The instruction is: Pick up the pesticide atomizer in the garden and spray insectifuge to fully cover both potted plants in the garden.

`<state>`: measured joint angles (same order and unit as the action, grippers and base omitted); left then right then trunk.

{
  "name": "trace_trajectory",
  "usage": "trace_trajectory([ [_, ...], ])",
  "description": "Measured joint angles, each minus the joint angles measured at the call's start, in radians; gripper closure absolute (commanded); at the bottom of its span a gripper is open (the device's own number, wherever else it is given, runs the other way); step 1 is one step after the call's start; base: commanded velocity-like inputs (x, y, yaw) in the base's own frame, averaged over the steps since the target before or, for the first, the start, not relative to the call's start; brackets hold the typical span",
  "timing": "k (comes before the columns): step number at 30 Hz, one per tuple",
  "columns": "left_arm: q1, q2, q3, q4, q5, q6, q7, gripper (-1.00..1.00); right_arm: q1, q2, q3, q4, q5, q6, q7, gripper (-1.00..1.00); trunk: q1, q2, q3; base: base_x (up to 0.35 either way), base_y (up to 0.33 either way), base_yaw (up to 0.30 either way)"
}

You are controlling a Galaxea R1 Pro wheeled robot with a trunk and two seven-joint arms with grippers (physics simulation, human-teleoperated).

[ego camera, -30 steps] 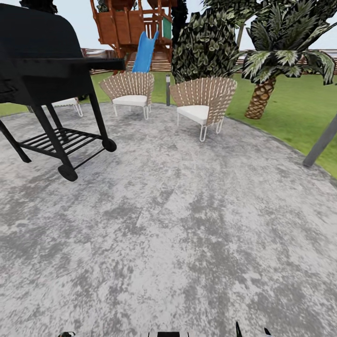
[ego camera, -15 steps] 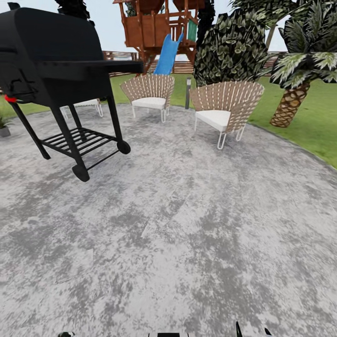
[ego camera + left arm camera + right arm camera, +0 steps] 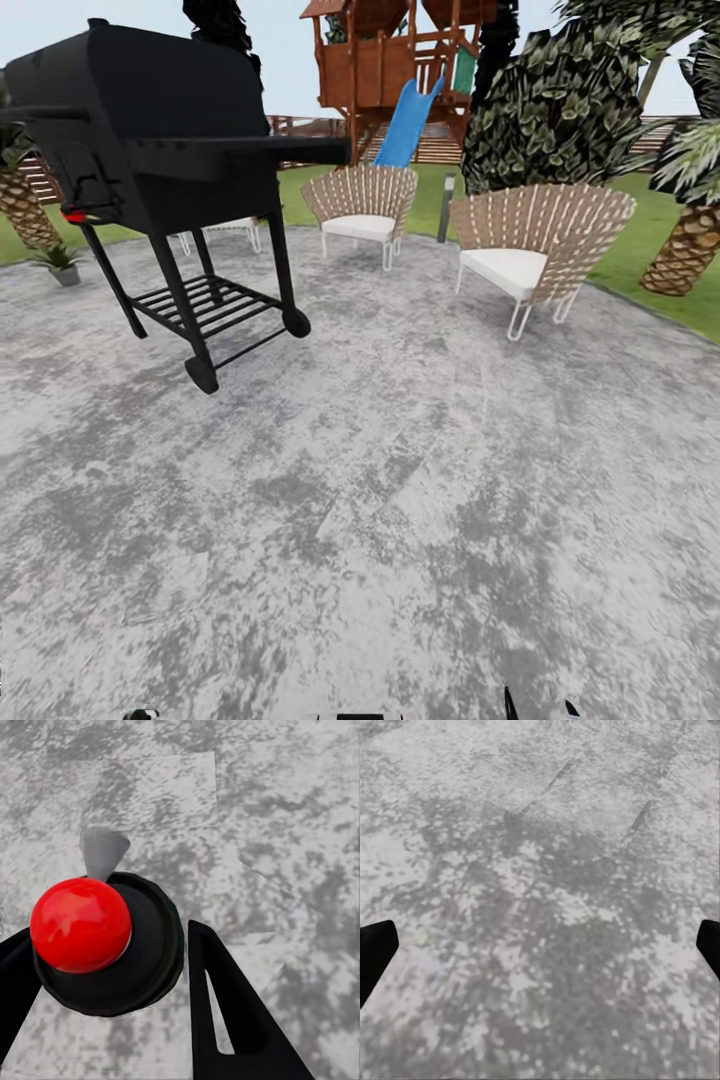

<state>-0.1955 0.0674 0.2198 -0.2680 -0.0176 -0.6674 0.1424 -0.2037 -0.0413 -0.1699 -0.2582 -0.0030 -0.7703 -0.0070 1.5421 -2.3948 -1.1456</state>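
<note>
A black wheeled barbecue grill (image 3: pixel 170 170) stands on the round mottled grey paved patio (image 3: pixel 400 480) of the garden, with two woven wicker chairs with white cushions (image 3: pixel 540 250) behind it and one small potted plant in a grey pot (image 3: pixel 60 262) at the patio's far left edge (beside a palm trunk). The left tool (image 3: pixel 105 975) holds the black atomizer with a red dome (image 3: pixel 82 926) between its fingers. The right tool (image 3: pixel 540 945) hangs over bare paving with its fingers wide apart.

Flat, even daylight with hardly any cast shadows, soft blurry rendering, and wide-angle stretching toward the head view's edges.
</note>
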Motion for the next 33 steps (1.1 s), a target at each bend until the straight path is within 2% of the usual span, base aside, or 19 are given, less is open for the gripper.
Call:
trace_trajectory([
  [24,0.000,0.000,0.001,0.002,0.000,0.000,0.000,1.00,0.000,0.000,0.001,0.000,0.000,0.000,0.000,-1.00,0.000,0.000,0.024,0.338,0.001,0.224],
  [33,0.000,0.000,0.001,0.001,0.000,0.000,0.000,1.00,0.000,0.000,0.000,0.000,0.000,0.000,0.000,-1.00,0.000,0.000,0.033,0.304,0.159,0.219],
])
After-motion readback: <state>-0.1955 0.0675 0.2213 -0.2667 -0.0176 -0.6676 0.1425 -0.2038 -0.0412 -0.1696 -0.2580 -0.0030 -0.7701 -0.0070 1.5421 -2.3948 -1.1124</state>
